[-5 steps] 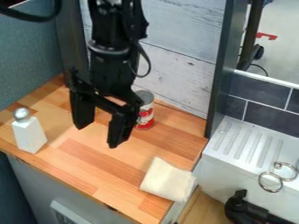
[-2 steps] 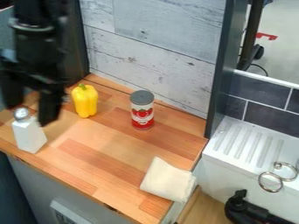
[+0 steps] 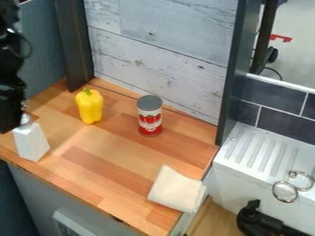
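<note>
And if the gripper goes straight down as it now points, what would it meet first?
Probably the white shaker, since the gripper hangs right at its upper left side in the picture. Depth is unclear, so it might pass beside it and meet the wooden counter.
</note>
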Controlling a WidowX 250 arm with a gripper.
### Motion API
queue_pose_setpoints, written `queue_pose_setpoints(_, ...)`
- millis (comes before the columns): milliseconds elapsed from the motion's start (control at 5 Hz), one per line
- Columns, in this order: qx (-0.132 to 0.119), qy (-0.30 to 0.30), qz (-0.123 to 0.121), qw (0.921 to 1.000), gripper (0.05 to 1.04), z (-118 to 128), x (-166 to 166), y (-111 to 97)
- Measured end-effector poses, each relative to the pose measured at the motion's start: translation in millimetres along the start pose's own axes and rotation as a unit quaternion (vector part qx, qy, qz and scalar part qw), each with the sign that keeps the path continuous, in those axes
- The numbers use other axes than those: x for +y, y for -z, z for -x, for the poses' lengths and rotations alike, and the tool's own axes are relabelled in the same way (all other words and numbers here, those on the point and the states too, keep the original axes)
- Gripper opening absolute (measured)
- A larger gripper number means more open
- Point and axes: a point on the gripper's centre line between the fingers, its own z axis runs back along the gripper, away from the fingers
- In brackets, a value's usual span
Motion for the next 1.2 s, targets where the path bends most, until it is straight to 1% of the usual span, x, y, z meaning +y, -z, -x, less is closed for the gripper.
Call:
queue_pose_setpoints(200, -0.017, -0.006, 0.006, 0.9998, 1.003, -6, 4, 3)
queue_pose_setpoints(400, -0.032, -0.008, 0.006, 0.9994, 1.003, -19, 7, 5)
queue_pose_setpoints(600, -0.027, -0.019, 0.013, 0.9994, 1.003, -29, 15, 17)
queue_pose_setpoints(800, -0.031, -0.020, 0.025, 0.9990, 1.003, -40, 21, 26)
queue_pose_setpoints(1000, -0.034, -0.013, 0.037, 0.9987, 1.003, -46, 28, 33)
queue_pose_setpoints(1200, -0.030, -0.017, 0.043, 0.9985, 1.002, -54, 31, 39)
